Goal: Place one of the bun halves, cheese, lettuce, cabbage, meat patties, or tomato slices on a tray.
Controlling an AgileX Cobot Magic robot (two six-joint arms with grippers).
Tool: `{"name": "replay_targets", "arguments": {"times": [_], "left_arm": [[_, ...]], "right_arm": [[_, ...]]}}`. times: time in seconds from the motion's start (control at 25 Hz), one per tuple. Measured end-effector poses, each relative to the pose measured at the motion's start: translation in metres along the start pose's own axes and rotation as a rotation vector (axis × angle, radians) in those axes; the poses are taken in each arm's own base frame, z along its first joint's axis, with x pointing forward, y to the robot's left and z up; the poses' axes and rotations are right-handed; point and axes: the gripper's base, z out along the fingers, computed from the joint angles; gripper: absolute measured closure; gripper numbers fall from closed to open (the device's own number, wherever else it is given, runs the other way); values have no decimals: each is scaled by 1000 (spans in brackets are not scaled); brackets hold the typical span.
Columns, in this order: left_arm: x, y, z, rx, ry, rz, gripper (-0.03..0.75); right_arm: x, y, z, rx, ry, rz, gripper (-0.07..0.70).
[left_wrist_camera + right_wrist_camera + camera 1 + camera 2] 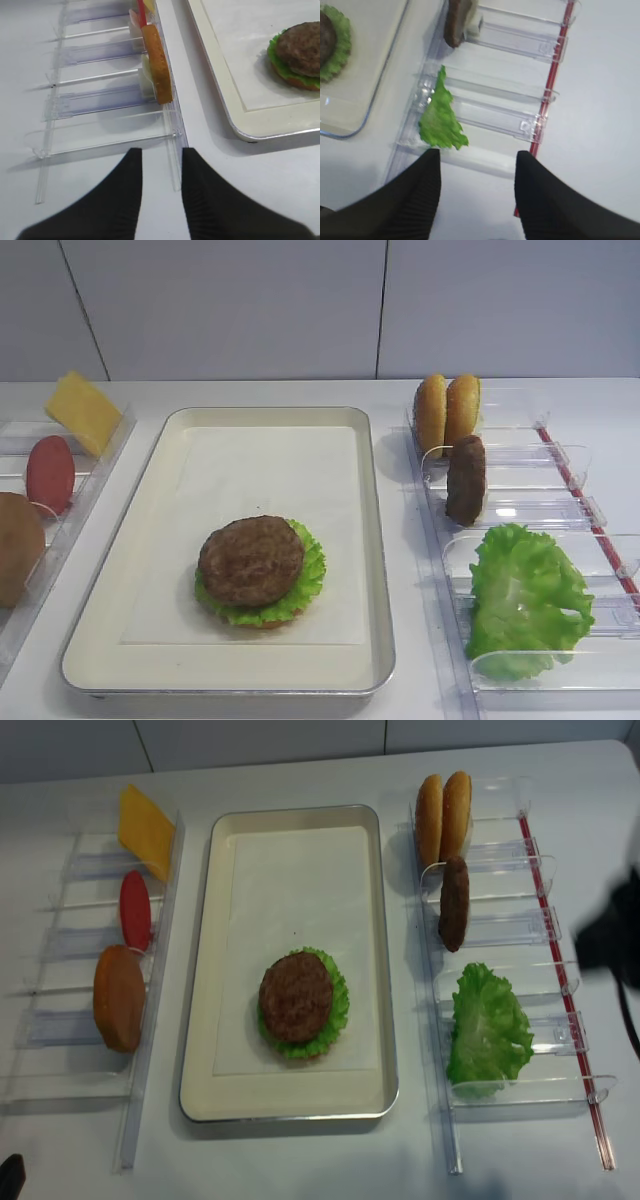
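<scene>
From the exterior high view, the tray [365, 530] sits mid-counter with a stack already at its 6 o'clock: a meat patty [251, 559] on lettuce [306, 585] over a sliver of bun. In the clear holders [520, 500] at 3 o'clock stand two bun halves [447, 412], a second patty [466, 479] on edge, and a big spare lettuce leaf [525, 598]. At 9 o'clock stand the cheese [84, 412], a tomato slice [50, 474] and another bun half [18, 546]. No arm shows here, so the stack risks nothing yet.

In the right wrist view the right gripper [477, 165] hangs above the counter with its fingers [422, 192] wide apart and empty, the spare leaf just beyond at 11 o'clock. I judge that a descent from here could catch the holder's thin plastic rail instead of the leaf and drag the whole rack.

In the left wrist view the left gripper [161, 160] has its fingers [125, 185] parted, nothing between them, right over the holder's near edge. The upright bun half lies ahead at 12 o'clock. A blunt approach could tip it flat or shove the rack towards the tray.

The realsense high view shows a dark blur at the 3 o'clock edge, probably the right arm. Any piece set off-centre on the domed patty could slide off, I think.
</scene>
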Motion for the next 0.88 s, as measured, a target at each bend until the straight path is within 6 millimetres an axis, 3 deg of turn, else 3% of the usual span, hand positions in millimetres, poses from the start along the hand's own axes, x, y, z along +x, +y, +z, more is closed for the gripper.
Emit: {"name": "replay_targets", "arguments": {"times": [0.24,0.44,0.68,0.88], "left_arm": [[0,0,0,0,0,0,533],[0,0,0,0,0,0,533],[0,0,0,0,0,0,533],[0,0,0,0,0,0,533]], "right_arm": [[66,-17,-7,35,-88,-13,285],[107,-27,-17,80,-228,51,285],[139,-22,-13,124,-361,89,285],[150,-20,-1,182,-437,113,285]]}}
